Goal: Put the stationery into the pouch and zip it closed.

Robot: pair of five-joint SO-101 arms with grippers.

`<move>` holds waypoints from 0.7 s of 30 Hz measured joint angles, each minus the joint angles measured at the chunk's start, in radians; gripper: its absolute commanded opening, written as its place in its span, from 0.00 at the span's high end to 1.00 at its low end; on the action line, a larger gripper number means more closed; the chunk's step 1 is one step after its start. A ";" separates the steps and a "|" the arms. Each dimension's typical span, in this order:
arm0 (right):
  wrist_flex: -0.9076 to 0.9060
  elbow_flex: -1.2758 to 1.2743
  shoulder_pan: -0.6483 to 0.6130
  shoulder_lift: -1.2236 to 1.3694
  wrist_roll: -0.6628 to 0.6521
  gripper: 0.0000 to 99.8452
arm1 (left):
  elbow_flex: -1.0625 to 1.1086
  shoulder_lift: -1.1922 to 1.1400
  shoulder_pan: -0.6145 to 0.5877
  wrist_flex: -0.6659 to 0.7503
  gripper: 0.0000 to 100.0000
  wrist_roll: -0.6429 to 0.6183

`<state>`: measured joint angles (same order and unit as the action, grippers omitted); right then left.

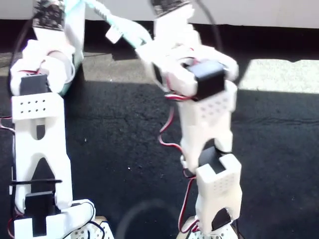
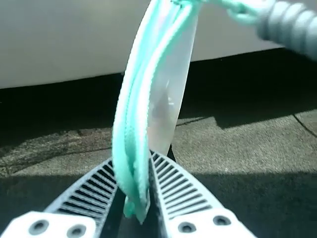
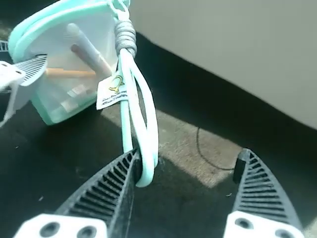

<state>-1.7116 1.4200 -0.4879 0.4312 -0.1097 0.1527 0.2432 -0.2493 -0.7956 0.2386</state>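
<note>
The pouch [image 3: 64, 59] is translucent with a mint zip edge and hangs above the table; pens and a pencil [image 3: 72, 73] show through its wall. My left gripper [image 2: 133, 198] is shut on the pouch's mint edge [image 2: 131, 148], which runs up between its fingers. A mint cord loop [image 3: 141, 134] with a grey bead [image 3: 126, 34] and a white tag [image 3: 111, 91] hangs from the pouch's zip. My right gripper [image 3: 185, 188] is open, and the loop rests against the inner side of one finger [image 3: 116, 183]. In the high view the cord [image 1: 124, 29] stretches between the two arms at the back.
The table is covered by a black mat [image 1: 124, 144] with a sunlit patch [image 1: 279, 74] at the back right. A white wall [image 3: 237, 44] runs along the far edge. Red wires [image 1: 167, 129] hang beside the middle arm.
</note>
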 measured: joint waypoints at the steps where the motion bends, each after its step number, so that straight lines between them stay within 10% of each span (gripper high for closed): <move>1: 0.028 -0.034 -0.003 0.020 0.035 0.72 | 0.025 0.002 0.017 0.002 0.99 -0.002; 13: 0.078 -0.026 0.037 0.147 0.351 0.63 | 0.219 0.018 0.117 0.009 0.99 0.005; 21: -0.037 0.135 0.285 0.147 0.207 0.99 | 0.175 0.018 -0.026 0.009 0.99 0.003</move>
<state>-1.7484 1.5551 -0.2025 0.5785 0.0974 0.3276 0.2616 -0.2754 -0.7864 0.2417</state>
